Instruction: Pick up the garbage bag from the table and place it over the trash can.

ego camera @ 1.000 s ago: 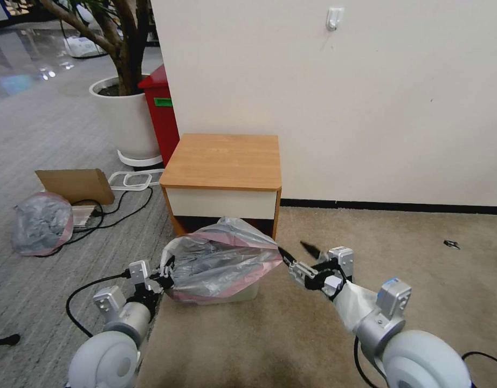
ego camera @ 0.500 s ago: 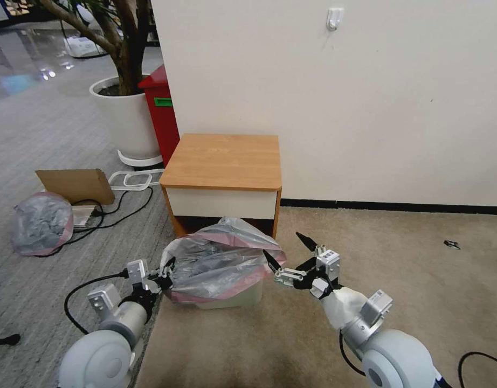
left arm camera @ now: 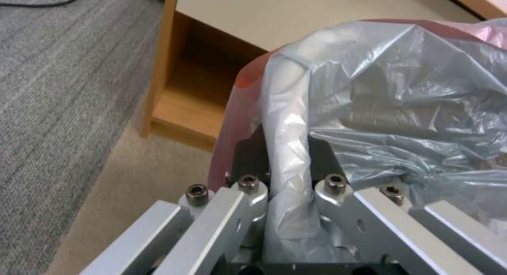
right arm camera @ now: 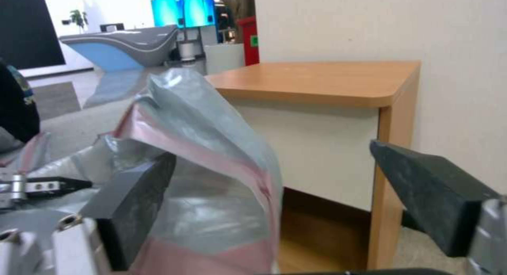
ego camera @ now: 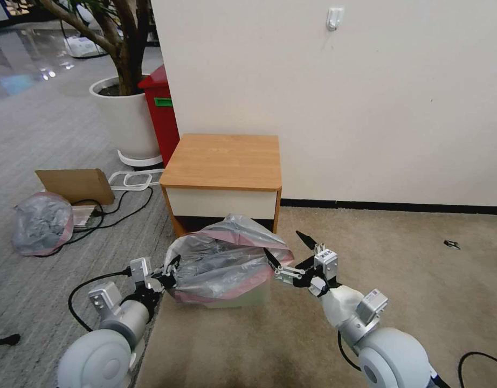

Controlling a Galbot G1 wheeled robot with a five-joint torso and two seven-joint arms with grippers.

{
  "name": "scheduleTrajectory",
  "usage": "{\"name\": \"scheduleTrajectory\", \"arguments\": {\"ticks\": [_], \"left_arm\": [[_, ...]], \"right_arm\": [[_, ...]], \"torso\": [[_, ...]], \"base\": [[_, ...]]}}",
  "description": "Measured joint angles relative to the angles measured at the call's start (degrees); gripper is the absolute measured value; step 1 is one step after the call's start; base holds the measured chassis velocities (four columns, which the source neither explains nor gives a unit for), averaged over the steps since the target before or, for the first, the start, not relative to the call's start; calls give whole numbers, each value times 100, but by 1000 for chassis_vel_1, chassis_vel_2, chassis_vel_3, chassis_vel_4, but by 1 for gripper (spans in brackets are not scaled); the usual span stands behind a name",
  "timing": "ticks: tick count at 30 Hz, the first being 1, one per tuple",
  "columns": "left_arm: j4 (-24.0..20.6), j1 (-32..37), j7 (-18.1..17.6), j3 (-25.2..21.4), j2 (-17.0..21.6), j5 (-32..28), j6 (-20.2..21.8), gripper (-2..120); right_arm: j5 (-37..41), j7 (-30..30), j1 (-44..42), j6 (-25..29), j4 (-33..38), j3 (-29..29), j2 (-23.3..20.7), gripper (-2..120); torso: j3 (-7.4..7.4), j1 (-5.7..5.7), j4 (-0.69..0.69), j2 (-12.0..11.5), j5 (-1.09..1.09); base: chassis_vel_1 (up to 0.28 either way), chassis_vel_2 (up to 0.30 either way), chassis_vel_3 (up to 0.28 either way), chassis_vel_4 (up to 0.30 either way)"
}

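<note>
The left gripper [ego camera: 169,271] pinches the garbage bag [ego camera: 227,261] (its left edge); the right gripper [ego camera: 288,251] gapes wide at its right side. 1 bag drapes 1 trash can [ego camera: 247,297], near 1 table [ego camera: 222,161].

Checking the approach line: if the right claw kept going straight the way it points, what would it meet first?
The bag. The right claw is open beside the bag's right edge, one finger already against the plastic, the other clear. Beyond lies the table; depth is uncertain.

no legible text anywhere
</note>
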Motion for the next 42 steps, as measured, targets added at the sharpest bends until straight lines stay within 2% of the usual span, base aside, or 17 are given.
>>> {"name": "scheduleTrajectory", "arguments": {"ticks": [3, 5, 7, 9, 11, 12, 15, 17, 19, 23, 25, 29, 34, 38, 39, 40, 42], "left_arm": [[0, 4, 12, 10, -10, -3, 4, 6], [0, 4, 19, 21, -11, -13, 8, 6], [4, 2, 21, 23, -10, -15, 11, 6], [46, -16, 50, 31, -3, -24, 44, 6], [81, -23, 121, 33, -3, -23, 79, 6], [81, -23, 121, 33, -3, -23, 79, 6], [111, -38, 165, 75, -2, -22, 109, 6], [111, -45, 169, 86, -2, -22, 112, 6], [115, -70, 178, 128, -2, -23, 130, 6], [130, -84, 182, 153, -5, -23, 135, 6], [162, -86, 193, 171, -23, -18, 150, 6], [180, -72, 215, 187, -38, 20, 168, 6], [214, 16, 579, 209, -49, 510, 154, 6], [197, 95, 863, 226, -50, 744, 89, 6], [173, 118, 941, 225, -50, 774, 42, 6], [173, 118, 941, 225, -50, 774, 42, 6], [153, 129, 986, 212, -50, 778, -14, 6]], "right_arm": [[-37, 14, 55, 60, -30, -8, 15, 89], [-94, 22, 96, 140, -68, -15, 36, 80], [-103, 22, 99, 159, -79, -17, 39, 78], [-147, 23, 101, 328, -109, -20, 56, 67], [-155, 20, 88, 439, -96, -20, 55, 58], [-155, 20, 88, 439, -96, -20, 55, 58], [-165, 9, 107, 600, -96, -33, 34, 43], [-165, 6, 119, 615, -112, -33, 31, 41], [-165, 0, 167, 686, -179, -34, 33, 29], [-155, -1, 180, 712, -185, -39, 44, 21], [-133, 0, 187, 734, -180, -49, 65, 6], [-48, 13, 198, 702, -131, -57, 69, 0], [320, 384, 253, 326, -5, -109, 60, 0], [527, 967, 300, -176, 50, -81, 19, 0], [598, 1149, 298, -497, 109, -29, -35, 0], [598, 1149, 298, -497, 109, -29, -35, 0], [715, 1257, 257, -890, 203, 44, -135, 0]], "torso": [[0, 0, 0, 0, 0], [0, 0, 0, 0, 0], [0, 0, 0, 0, 0], [0, 0, 0, 0, 0], [0, 0, 0, 0, 0], [0, 0, 0, 0, 0], [0, 0, 0, 0, 0], [0, 0, 0, 0, -1], [0, 0, 0, 0, 0], [0, 0, 0, 0, 0], [0, 0, 0, 0, 0], [0, 0, 0, 0, 0], [0, 0, 0, 0, 0], [0, 0, 0, 0, 0], [0, 0, 0, 0, 0], [0, 0, 0, 0, 0], [0, 0, 0, 0, 0]], "base": [[0, 0, 0, 0], [0, 0, 0, 0], [0, 0, 0, 0], [0, 0, 0, 0], [0, 0, 0, 0], [0, 0, 0, 0], [0, 0, 0, 0], [0, 0, 0, 0], [0, 0, 0, 0], [0, 0, 0, 0], [0, 0, 0, 0], [0, 0, 0, 0], [0, 0, 0, 0], [0, 0, 0, 0], [0, 0, 0, 0], [0, 0, 0, 0], [0, 0, 0, 0]]}}
